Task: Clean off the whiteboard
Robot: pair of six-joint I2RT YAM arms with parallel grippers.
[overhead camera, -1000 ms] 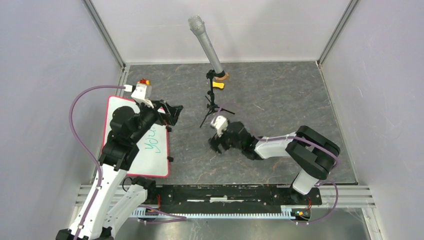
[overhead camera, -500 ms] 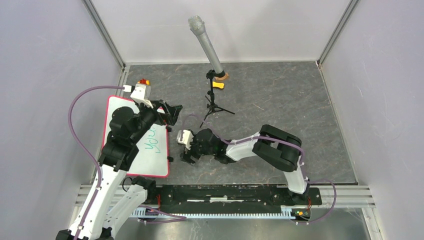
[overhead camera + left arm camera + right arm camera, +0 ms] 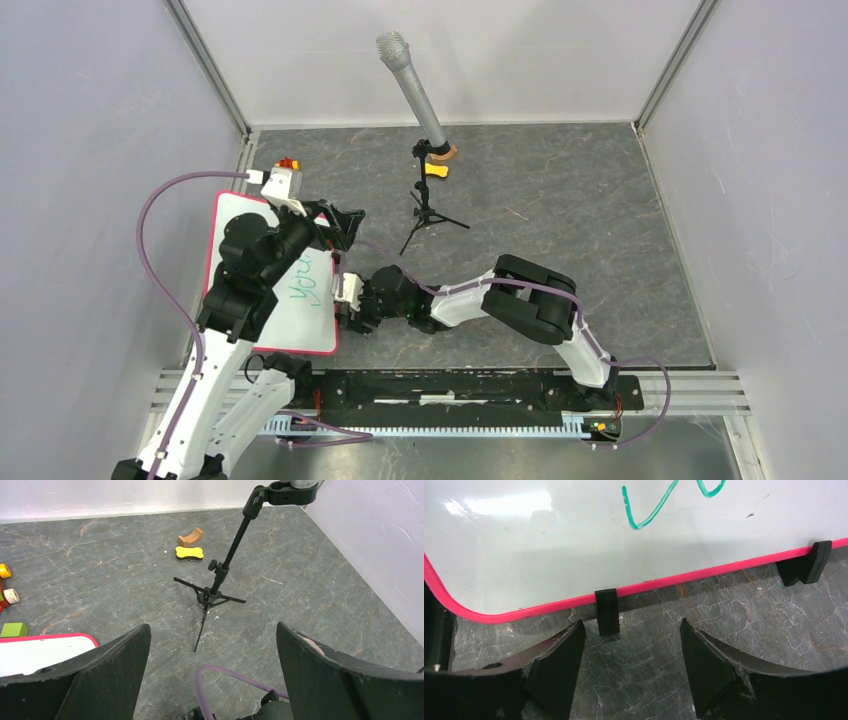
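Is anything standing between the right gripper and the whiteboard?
Nothing visible does. The open right gripper faces the whiteboard, with only table and the board's own black clip before it.

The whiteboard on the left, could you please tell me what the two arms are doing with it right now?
The right gripper is stretched across to the right edge of the whiteboard, jaws open and empty, lined up with a black clip. The left gripper hangs open by the board's far right corner, holding nothing. The green writing is not yet erased.

Bright, even light w/ glare on whiteboard [image 3: 589,545] (soft shadows, pics sharp).
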